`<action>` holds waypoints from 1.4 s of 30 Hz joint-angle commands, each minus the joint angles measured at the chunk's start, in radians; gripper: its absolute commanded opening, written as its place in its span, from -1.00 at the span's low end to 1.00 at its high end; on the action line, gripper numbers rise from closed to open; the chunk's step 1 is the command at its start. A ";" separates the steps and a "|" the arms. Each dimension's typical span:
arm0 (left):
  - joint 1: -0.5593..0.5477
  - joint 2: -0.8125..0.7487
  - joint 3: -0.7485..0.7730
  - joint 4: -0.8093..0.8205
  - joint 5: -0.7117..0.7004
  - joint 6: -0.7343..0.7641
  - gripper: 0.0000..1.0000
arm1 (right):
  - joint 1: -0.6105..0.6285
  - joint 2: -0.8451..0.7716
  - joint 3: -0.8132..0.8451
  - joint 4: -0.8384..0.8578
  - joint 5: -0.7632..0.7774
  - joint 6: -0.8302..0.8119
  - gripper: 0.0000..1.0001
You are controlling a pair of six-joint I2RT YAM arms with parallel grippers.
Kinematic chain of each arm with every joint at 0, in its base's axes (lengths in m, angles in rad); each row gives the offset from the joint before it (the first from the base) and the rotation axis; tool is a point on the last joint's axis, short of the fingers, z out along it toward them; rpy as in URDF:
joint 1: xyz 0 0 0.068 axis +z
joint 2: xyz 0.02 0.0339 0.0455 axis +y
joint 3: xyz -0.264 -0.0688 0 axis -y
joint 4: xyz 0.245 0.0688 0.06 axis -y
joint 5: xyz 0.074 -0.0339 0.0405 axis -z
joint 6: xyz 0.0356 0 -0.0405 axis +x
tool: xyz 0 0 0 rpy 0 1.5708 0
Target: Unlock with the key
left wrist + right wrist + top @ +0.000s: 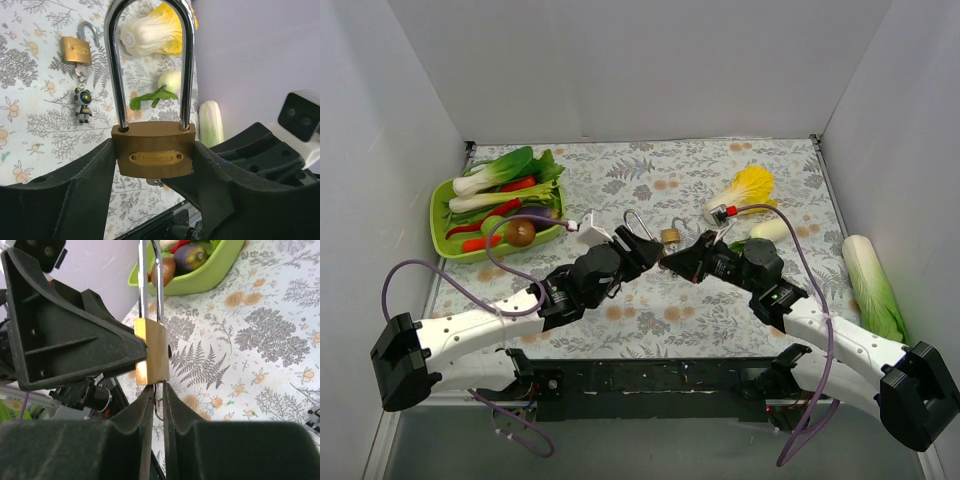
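Beneath the left tool's (155, 159) clenched padlock (151, 352), key (156, 182) between right tool's (159, 407) fingers (144, 416), grip unclear.

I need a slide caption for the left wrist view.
Left claw grips a long-shackled brass padlock by its body; a smaller padlock, shackle open, lies on floral cloth.

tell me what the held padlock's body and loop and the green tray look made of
Padlock body: likely brass, brushed golden yellow faces with a shinier nameplate.
Loop: steel, probably chrome-plated, with mirror-bright reflections.
Tray: looks like plastic, uniform lime green with a soft gloss and rounded moulded rim.
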 commanded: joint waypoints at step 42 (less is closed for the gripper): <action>-0.033 0.096 0.172 -0.261 0.010 -0.111 -1.00 | 0.112 -0.078 -0.091 0.094 0.112 -0.130 0.14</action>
